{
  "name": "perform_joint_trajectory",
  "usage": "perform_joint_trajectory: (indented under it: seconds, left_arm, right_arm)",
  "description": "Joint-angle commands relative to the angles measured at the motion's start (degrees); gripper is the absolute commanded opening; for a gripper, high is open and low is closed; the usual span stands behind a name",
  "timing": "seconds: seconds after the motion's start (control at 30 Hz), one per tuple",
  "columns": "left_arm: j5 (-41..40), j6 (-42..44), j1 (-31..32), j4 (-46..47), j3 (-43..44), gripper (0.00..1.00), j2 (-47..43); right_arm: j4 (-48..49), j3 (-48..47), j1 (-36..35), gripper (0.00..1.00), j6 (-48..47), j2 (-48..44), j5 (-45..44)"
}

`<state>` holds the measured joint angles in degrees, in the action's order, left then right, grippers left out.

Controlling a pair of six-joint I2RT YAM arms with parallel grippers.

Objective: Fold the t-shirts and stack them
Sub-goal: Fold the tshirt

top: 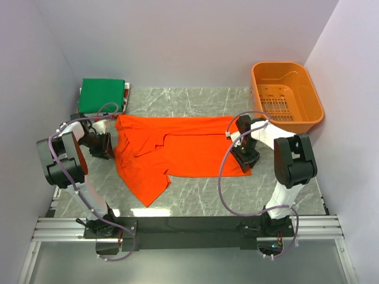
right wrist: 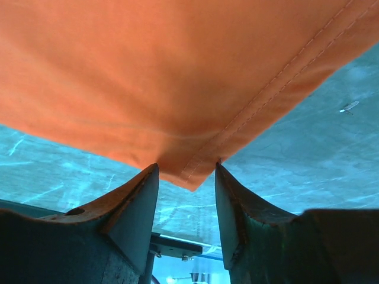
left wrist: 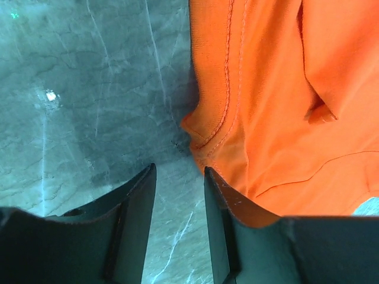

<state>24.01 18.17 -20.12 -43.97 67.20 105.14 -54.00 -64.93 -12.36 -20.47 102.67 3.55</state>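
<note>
Orange-red t-shirt [top: 177, 148] lies spread mid-worktop [top: 201, 201], upper part folded over itself. Its near right corner sits between the parted fingers of the right hand [right wrist: 187, 168], not pinched. Left hand [left wrist: 177, 171] is at the shirt's left edge, also parted, with bare marble in the gap and the hem just beside one finger [left wrist: 222, 213]. Green folded shirt [top: 102, 96] lies in the back-left corner on thinner folded shirts [top: 127, 93]. Orange basket [top: 296, 126] stands back-right.

Shirt [top: 177, 148] lies mid-table, between left gripper [top: 103, 147] and right gripper [top: 246, 160].
Behind it on the table [top: 195, 100]: folded stack [top: 102, 96] far left, basket [top: 287, 97] far right.
</note>
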Motion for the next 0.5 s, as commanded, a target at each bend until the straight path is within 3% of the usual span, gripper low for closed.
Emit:
perform_joint_trajectory:
  seconds: [0.0, 0.33, 0.47]
  left_arm:
    - [2.61, -0.51, -0.18, 1.34, -1.02, 0.44, -0.73]
    - [6.84, -4.28, -0.01, 2.92, 0.47, 0.44, 2.52]
    - [5.70, -4.12, -0.01, 2.92, 0.56, 0.28, 2.70]
  right_arm:
    - [1.96, 0.50, 0.67, 0.50, 1.22, 0.33, -1.79]
    - [2.67, 0.85, 1.90, 0.40, 2.36, 4.11, 0.75]
    - [3.11, 0.94, 2.87, 0.25, 2.10, 5.17, 0.14]
